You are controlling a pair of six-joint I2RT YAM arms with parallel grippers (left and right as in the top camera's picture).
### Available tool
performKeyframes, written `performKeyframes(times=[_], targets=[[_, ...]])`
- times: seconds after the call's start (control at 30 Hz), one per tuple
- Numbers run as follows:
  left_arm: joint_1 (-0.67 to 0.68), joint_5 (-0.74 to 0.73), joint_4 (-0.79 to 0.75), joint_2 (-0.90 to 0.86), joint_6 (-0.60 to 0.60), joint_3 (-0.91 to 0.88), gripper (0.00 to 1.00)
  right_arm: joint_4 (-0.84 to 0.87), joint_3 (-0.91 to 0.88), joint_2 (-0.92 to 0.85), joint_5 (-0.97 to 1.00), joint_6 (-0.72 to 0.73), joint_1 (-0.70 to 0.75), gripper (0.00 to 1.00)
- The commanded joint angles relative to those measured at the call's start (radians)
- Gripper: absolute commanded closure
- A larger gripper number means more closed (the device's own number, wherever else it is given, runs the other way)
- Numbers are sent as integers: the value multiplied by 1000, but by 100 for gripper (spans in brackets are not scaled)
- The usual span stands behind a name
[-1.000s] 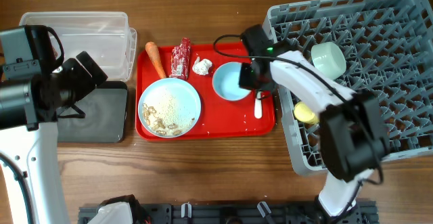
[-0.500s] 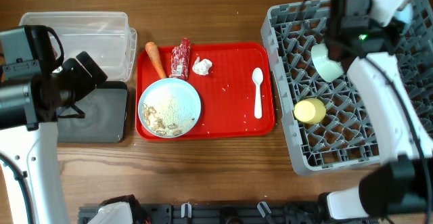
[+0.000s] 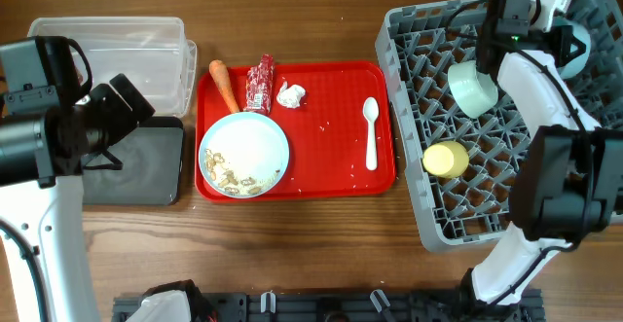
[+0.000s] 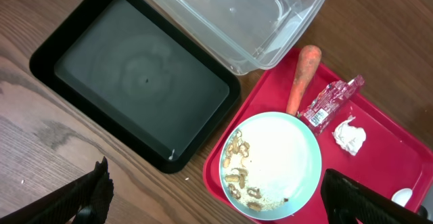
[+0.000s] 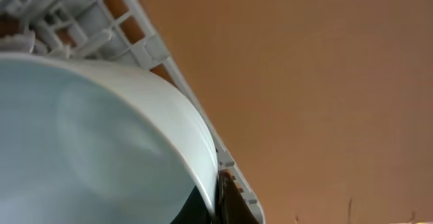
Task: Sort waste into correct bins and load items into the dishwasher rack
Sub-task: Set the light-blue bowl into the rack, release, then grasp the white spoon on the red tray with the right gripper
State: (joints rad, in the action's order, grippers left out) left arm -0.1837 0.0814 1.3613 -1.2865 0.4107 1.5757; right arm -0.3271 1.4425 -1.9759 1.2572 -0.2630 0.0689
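Note:
My right gripper [image 3: 563,30] is shut on the rim of the pale blue bowl [image 3: 576,48] and holds it tilted over the far right corner of the grey dishwasher rack [image 3: 545,215]. In the right wrist view the bowl [image 5: 88,136] fills the left, pinched by my fingers [image 5: 218,191]. The light green bowl [image 3: 474,87] and yellow cup [image 3: 446,160] sit in the rack. The pale blue plate [image 3: 243,154] with beige scraps [image 4: 238,176], carrot [image 3: 224,84], red wrapper [image 3: 260,82], tissue [image 3: 290,94] and white spoon [image 3: 370,132] lie on the red tray. My left gripper [image 4: 216,200] is open above the black tray.
The clear tub [image 3: 127,45] stands at the far left with the black tray [image 3: 146,161] in front of it. The red serving tray [image 3: 336,171] lies between the bins and the rack. The rack's outer edge [image 5: 145,38] shows beside bare wood.
My right arm lifted the pale blue bowl off the red tray and carried it right to the rack's far corner. The left arm has not moved.

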Motion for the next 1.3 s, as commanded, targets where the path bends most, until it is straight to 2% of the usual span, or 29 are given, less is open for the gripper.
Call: performKeyframes(times=[0.0,0.17,0.2,0.23,0.27,0.3,0.33,0.53,0.63,0.73,0.77,0.83,0.9,1.03,1.13,1.17,1.27], targets=[[-2,10,-3,-3,17,10,0,2,2,-37,-11,-51,2,96],[-2,10,-3,-3,16,10,0,-29,2,-37,-48,-51,-40,96],[-2,10,-3,-3,16,10,0,-31,2,-37,-47,-51,-51,92],[-2,10,-3,-3,16,10,0,-33,2,-36,-47,-54,-70,67],[-2,10,-3,-3,16,10,0,-32,2,-35,-48,-48,-84,19],[-2,10,-3,-3,16,10,0,-32,2,-32,-62,-48,-95,2],[-2,10,-3,-3,16,10,0,-41,2,-19,-124,-48,-112,0],[-2,10,-3,-3,16,10,0,-236,14,153,-507,34,-185,0],[-2,10,-3,-3,16,10,0,-408,46,328,-883,123,-240,10],[-2,10,-3,-3,16,10,0,-451,46,462,-1037,216,-260,16],[-2,10,-3,-3,17,10,0,-480,46,515,-1178,251,-262,23],[-2,10,-3,-3,16,10,0,-535,46,546,-1390,285,-262,36],[-2,10,-3,-3,16,10,0,-621,29,534,-1540,369,-286,38],[-2,10,-3,-3,16,10,0,-666,-43,457,-1508,433,-404,38],[-2,10,-3,-3,16,10,0,-678,-70,354,-1247,630,-481,39],[-2,10,-3,-3,16,10,0,-659,-70,303,-1202,683,-485,44],[-2,10,-3,-3,16,10,0,-585,-70,198,-1271,684,-484,51]])
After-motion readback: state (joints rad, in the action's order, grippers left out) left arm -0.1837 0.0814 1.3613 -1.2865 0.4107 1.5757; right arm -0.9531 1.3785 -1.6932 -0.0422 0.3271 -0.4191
